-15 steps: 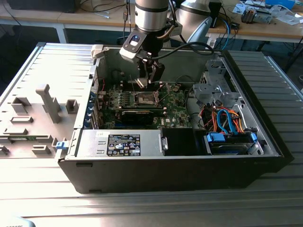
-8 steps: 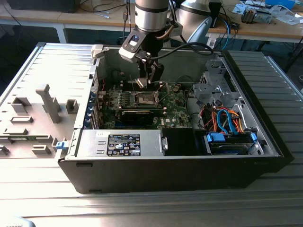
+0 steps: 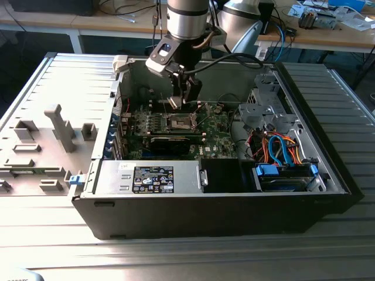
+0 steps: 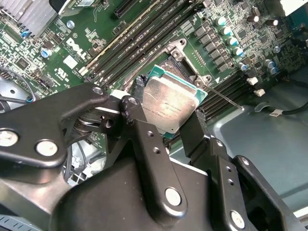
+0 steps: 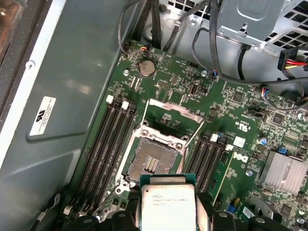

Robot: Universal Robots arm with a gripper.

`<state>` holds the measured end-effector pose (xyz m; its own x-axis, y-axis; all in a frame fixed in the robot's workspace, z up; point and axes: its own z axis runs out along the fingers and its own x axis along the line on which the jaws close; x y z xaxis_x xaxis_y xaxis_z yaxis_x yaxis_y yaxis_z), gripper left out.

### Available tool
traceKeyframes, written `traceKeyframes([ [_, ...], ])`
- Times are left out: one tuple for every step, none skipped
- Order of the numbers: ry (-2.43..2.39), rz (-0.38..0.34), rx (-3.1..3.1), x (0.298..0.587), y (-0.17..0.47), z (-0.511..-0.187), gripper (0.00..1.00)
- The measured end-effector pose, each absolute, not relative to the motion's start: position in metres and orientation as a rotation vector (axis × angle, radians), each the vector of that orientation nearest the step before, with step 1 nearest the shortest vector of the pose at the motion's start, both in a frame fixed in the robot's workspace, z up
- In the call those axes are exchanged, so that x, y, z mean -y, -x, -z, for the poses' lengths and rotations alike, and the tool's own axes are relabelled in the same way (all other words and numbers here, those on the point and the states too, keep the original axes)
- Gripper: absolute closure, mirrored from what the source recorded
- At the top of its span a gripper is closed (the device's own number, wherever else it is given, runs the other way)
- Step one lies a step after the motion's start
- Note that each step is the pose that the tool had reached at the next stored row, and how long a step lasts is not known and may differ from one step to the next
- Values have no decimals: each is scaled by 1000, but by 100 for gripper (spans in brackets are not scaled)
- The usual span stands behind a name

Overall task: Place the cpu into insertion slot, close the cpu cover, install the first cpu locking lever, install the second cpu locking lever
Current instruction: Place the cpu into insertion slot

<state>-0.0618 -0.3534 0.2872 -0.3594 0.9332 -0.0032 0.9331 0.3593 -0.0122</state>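
My gripper [image 3: 177,99] hangs inside the open computer case, shut on the cpu [image 5: 167,204], a flat square chip with a silvery top and green edge. In the second wrist view the black fingers [image 4: 139,113] press on opposite edges of the cpu [image 4: 168,108]. The insertion slot [image 5: 153,161] lies open and bare on the green motherboard [image 5: 250,130], a short way below the chip. Its cpu cover [image 5: 175,109] is swung up and back, and two thin locking levers [image 5: 193,136] stand released at its sides. In the exterior view the cpu [image 3: 173,103] hovers just above the slot [image 3: 180,122].
Long black memory slots [image 5: 108,139] flank the socket on both sides. A heatsink [image 5: 286,173] sits on the board, and cables [image 5: 211,43] hang near a metal drive cage [image 3: 263,111]. A labelled power supply [image 3: 153,178] lines the case front. Grey fixtures [image 3: 58,126] stand on the table at the exterior view's left.
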Motion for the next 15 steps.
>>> traceKeyframes([
  [1782,-19,2582,353,62,-287,45],
  [1786,-19,2579,353,62,-287,45],
  [1790,-19,2576,353,62,-287,45],
  [1797,-19,2572,353,62,-287,45],
  [1802,-19,2568,353,62,-287,45],
  [1805,-19,2566,353,62,-287,45],
  [1810,-19,2563,353,62,-287,45],
  [1814,-19,2560,353,62,-287,45],
  [1820,-19,2555,353,62,-287,45],
  [1827,-19,2550,353,62,-286,45],
  [1832,-18,2547,353,62,-286,45],
  [1837,-18,2543,353,62,-286,45],
  [1840,-18,2540,353,62,-286,45],
  [1844,-18,2538,353,62,-286,45],
  [1848,-18,2535,353,62,-286,45],
])
